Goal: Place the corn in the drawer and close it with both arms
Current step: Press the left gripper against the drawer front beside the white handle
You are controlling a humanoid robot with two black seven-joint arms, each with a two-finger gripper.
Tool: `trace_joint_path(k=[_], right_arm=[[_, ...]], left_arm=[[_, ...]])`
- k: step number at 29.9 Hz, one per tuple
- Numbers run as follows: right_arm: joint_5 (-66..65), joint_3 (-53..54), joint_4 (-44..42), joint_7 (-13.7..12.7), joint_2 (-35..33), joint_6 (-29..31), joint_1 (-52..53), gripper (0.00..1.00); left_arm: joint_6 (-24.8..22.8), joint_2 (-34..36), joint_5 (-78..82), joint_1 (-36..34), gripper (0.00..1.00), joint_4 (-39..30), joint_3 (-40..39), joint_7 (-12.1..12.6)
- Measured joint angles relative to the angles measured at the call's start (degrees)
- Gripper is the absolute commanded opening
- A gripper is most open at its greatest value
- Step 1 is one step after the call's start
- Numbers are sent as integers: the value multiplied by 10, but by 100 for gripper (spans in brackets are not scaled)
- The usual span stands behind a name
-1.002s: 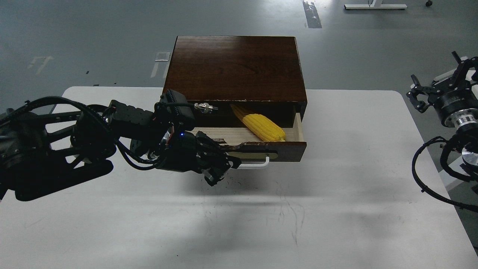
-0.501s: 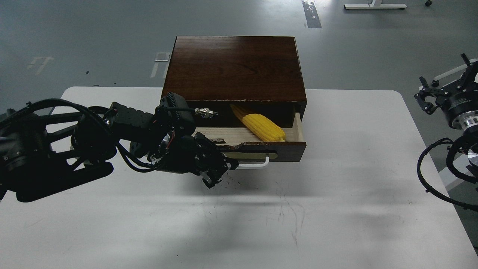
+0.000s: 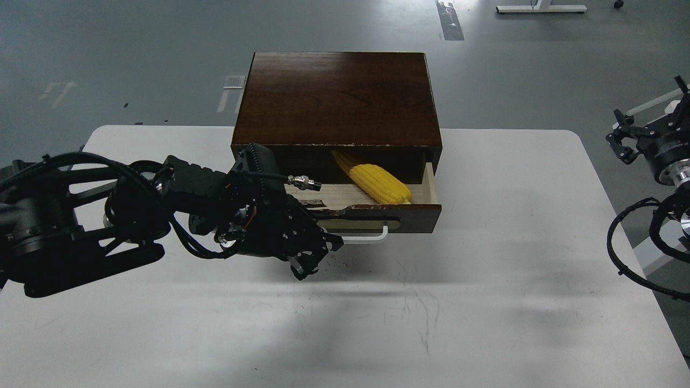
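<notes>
A dark wooden cabinet point(image 3: 338, 97) is seen on a white table point(image 3: 485, 302), its drawer point(image 3: 377, 207) pulled partly out. The corn point(image 3: 377, 183) is laid diagonally inside the drawer, its thick end near the front right corner and its tip hidden under the cabinet top. It lies just right of and beyond the left gripper point(image 3: 315, 253), which is held low at the drawer's front, beside the left end of the white handle point(image 3: 372, 237); whether its fingers are parted or closed cannot be told, as they are seen dark and bunched. The right gripper point(image 3: 644, 134) is held well to the right, off the table's edge, its fingers spread and nothing held.
</notes>
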Motion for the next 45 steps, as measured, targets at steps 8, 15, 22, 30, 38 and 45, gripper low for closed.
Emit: trace_joint_path(k=[8, 15, 22, 30, 38, 45], right_arm=[[0, 0, -1, -1, 0, 0, 1, 100], [0, -1, -1, 0, 0, 0, 0, 100], [0, -1, -1, 0, 0, 0, 1, 100], [0, 0, -1, 0, 0, 0, 1, 100], [0, 0, -1, 0, 0, 0, 2, 100], [0, 4, 0, 0, 0, 0, 4, 100]], left_arm=[[0, -5, 15, 0, 0, 1, 12, 0], [0, -3, 23, 6, 0, 3, 14, 0], [0, -4, 24, 10, 0, 7, 14, -1], [0, -6, 34, 6, 0, 12, 13, 0], [0, -7, 38, 4, 0, 20, 13, 0], [0, -7, 39, 4, 0, 33, 12, 0]])
